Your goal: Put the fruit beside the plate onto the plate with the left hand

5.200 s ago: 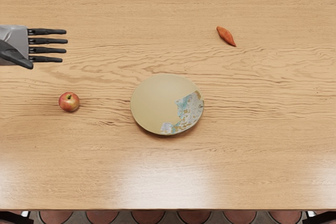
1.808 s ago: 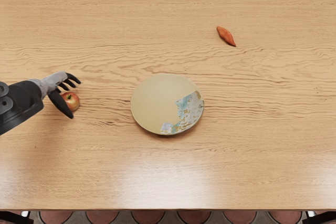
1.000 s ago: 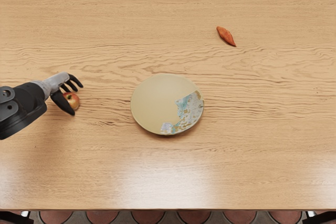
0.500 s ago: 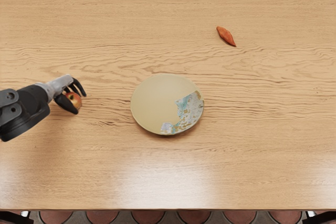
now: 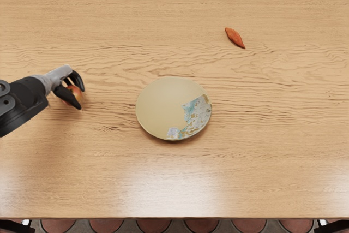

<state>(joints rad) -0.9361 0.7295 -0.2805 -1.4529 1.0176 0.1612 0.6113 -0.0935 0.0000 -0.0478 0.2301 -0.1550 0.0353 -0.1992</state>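
Head view: the left hand [image 5: 64, 83] enters from the left edge over the wooden table [image 5: 245, 156], its dark fingers curled closely around the red apple [image 5: 74, 91], which shows only in part between thumb and fingers. Grasp is closed on the fruit; whether the apple is touching the tabletop or raised clear of it cannot be determined. The apple lies well apart from the plate [image 5: 161, 102], to its left. The plate is beige, with a patterned patch at its lower right. An orange vegetable [image 5: 235, 37] lies on the far right portion of the table.
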